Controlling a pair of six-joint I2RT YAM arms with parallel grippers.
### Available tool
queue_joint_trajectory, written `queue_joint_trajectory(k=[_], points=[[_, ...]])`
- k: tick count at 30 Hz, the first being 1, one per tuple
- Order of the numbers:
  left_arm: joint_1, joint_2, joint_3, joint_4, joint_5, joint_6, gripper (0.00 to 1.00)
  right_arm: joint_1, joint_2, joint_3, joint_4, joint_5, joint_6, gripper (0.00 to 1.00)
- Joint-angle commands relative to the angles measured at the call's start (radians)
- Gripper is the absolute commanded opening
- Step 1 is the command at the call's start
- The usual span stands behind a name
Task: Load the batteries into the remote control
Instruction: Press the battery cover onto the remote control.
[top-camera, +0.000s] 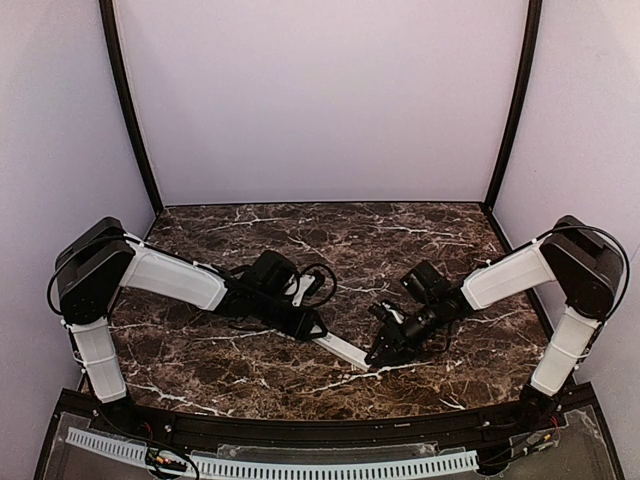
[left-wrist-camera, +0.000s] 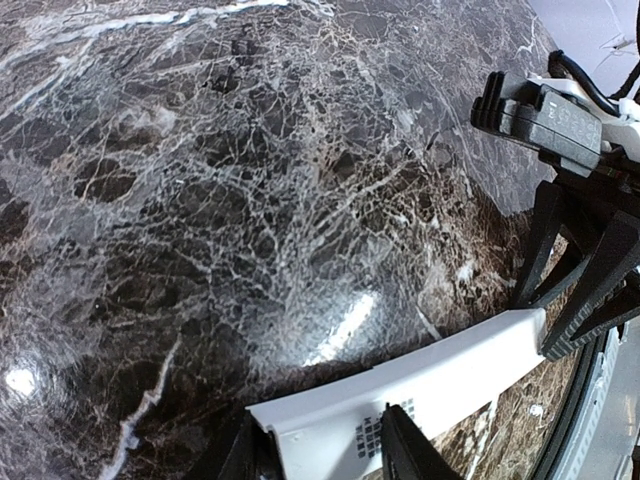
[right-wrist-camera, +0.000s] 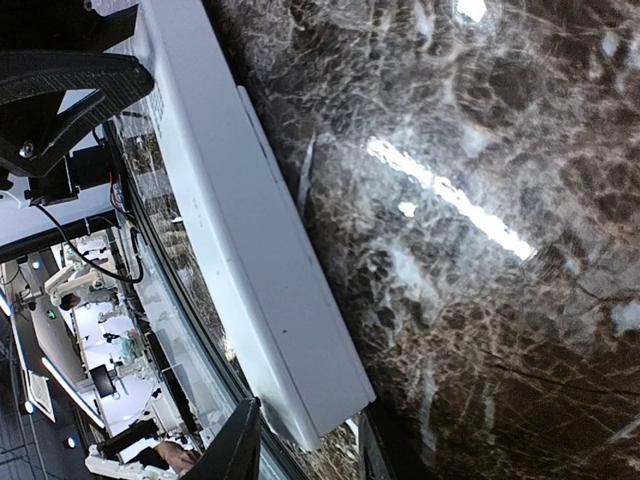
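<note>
remote control (top-camera: 345, 349) looked light, stiff, slick: best pinched across narrow sides. left gripper (left-wrist-camera: 325, 445) clamped one end; right gripper (right-wrist-camera: 300, 440) sat part-open round the other.

dark brown marble-patterned tabletop with white veins (top-camera: 330, 235), glossy, carrying bright white glare streaks (right-wrist-camera: 450, 190). plain pale lilac wall panels (top-camera: 320, 100) on three sides; slim black corner posts (top-camera: 128, 110).

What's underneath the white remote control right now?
Only the dark marble tabletop shows on either side of the remote control. Its underside, and whether it rests on the tabletop or hangs just above it, is covered by its own white body.
</note>
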Motion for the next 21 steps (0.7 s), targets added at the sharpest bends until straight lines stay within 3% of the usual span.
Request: queue_joint_trajectory(k=[1, 7, 14, 21], points=[[-0.021, 0.029, -0.03, -0.097, 0.021, 0.004, 0.43, -0.013, 0.02, 0.025, 0.045, 0.109, -0.02, 0.35], [-0.012, 0.011, -0.024, -0.106, -0.005, 0.004, 0.51, -0.013, 0.02, 0.021, 0.045, 0.107, -0.022, 0.36], [-0.011, -0.005, -0.002, -0.132, -0.014, 0.016, 0.53, -0.013, 0.008, 0.021, 0.037, 0.106, -0.025, 0.38], [-0.011, 0.0, -0.011, -0.137, -0.02, 0.02, 0.49, -0.014, -0.053, 0.033, 0.009, 0.105, -0.022, 0.55]])
